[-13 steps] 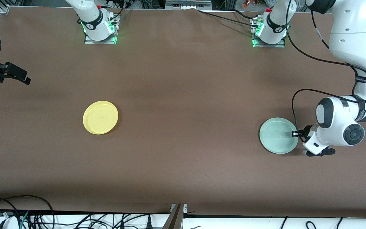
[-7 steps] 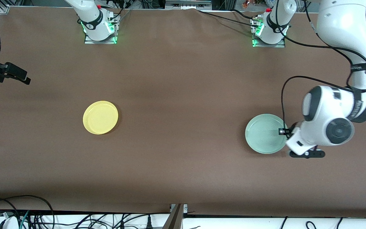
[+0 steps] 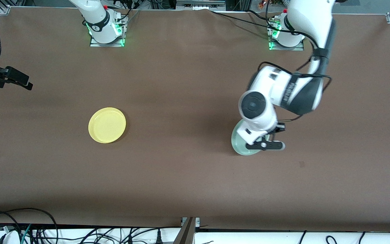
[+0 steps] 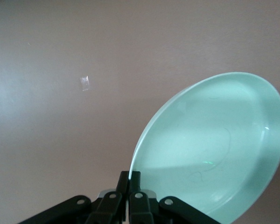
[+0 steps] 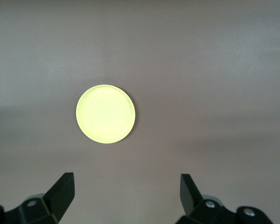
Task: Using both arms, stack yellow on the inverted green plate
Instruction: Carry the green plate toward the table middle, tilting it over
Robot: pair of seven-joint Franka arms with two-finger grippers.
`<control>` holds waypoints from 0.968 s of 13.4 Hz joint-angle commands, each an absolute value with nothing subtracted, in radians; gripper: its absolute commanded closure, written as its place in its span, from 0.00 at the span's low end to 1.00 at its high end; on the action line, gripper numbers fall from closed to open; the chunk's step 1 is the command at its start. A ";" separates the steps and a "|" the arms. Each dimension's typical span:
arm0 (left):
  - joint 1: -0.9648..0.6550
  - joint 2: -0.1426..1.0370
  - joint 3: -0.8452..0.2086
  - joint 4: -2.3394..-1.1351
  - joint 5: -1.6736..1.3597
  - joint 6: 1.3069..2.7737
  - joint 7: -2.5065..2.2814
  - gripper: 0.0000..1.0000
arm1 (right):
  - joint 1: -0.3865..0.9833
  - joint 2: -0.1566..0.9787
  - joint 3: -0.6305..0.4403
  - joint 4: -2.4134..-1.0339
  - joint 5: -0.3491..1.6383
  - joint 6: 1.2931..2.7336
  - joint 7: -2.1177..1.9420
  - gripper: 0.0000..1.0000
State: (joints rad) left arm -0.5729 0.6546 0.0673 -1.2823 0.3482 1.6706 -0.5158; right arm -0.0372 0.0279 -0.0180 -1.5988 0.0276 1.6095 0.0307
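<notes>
Two plates are in play, and one has just left the tabletop (image 3: 188,84): the left gripper (image 4: 129,179), fingers clamped tight on the rim of the green plate (image 4: 214,149), has swung it from near the left arm's end of the tabletop in toward the middle and tipped it only slightly, so the flip to inverted has hardly begun. The yellow plate (image 3: 107,125) has not moved; it lies flat toward the right arm's end, well apart from the green one. The right gripper (image 5: 126,189) waits high over that end with its fingers spread wide, holding nothing. Nothing stands between the plates; only bare brown surface.
</notes>
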 commanded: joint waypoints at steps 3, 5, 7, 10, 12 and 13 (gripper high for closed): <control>-0.759 0.738 0.097 -1.212 0.674 1.640 -0.630 1.00 | -0.038 0.021 -0.014 -1.601 0.015 1.605 0.034 0.00; -0.819 0.771 0.097 -1.201 0.745 1.640 -0.661 1.00 | -0.038 0.020 -0.014 -1.601 0.015 1.605 0.034 0.00; -0.902 0.808 0.121 -1.192 0.835 1.637 -0.698 1.00 | -0.037 0.021 -0.014 -1.600 0.015 1.608 0.034 0.00; -1.029 0.894 0.153 -1.189 1.058 1.582 -0.695 1.00 | -0.037 0.021 -0.012 -1.600 0.015 1.609 0.034 0.00; -1.061 0.943 0.158 -1.166 1.127 1.551 -0.698 1.00 | -0.037 0.021 -0.012 -1.600 0.017 1.605 0.034 0.00; -1.075 0.956 0.161 -1.166 1.131 1.545 -0.699 1.00 | -0.037 0.021 -0.012 -1.600 0.015 1.605 0.034 0.00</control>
State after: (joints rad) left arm -1.0523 0.8991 0.1324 -1.2278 1.0904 1.5773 -0.7075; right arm -0.0369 0.0281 -0.0166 -1.5986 0.0275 1.6098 0.0307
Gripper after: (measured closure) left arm 0.965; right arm 0.000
